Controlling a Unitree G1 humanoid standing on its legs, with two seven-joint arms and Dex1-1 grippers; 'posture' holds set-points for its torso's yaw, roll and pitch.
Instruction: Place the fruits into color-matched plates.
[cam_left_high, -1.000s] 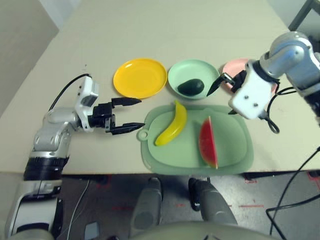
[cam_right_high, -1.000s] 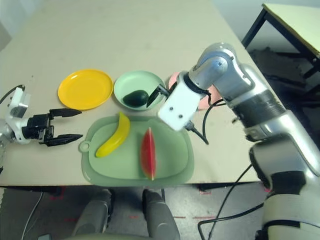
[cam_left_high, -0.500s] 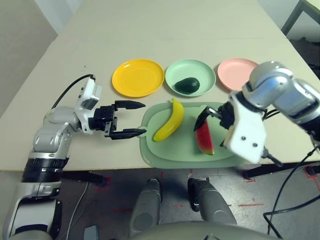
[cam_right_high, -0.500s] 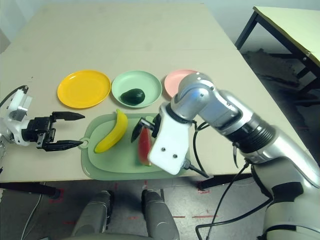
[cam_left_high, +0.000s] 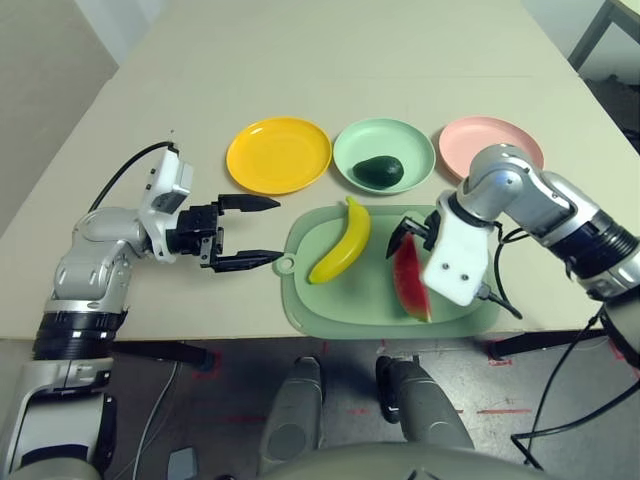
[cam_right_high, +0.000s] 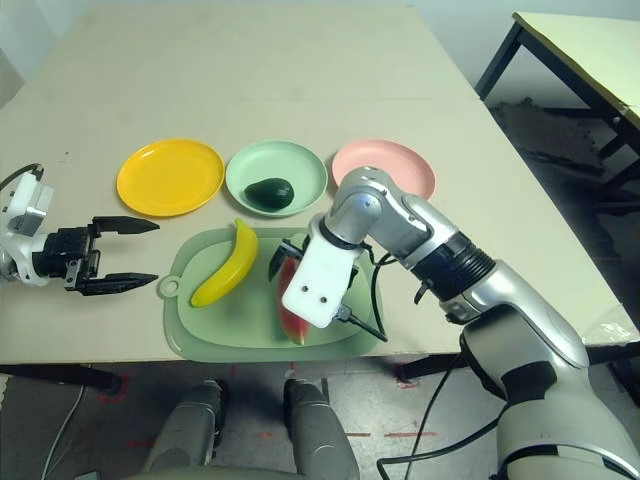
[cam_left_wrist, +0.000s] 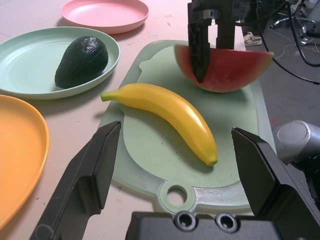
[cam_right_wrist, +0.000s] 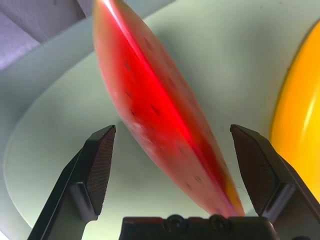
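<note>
Table (cam_left_high: 300, 60): three plates (cam_left_high: 279, 155), three fruits (cam_left_high: 341, 240), one cutting board (cam_left_high: 330, 305).

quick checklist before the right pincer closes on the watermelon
1. Right pincer open: ok.
2. Watermelon wedge between its fingers, one either side: ok.
3. Fingers touching the wedge: cannot tell.
4. Pink plate bare, ready to receive it: ok.
5. Banana lies apart from the wedge on the cutting board: ok.
6. Left pincer open, beside the board, away from the wedge: ok.
</note>
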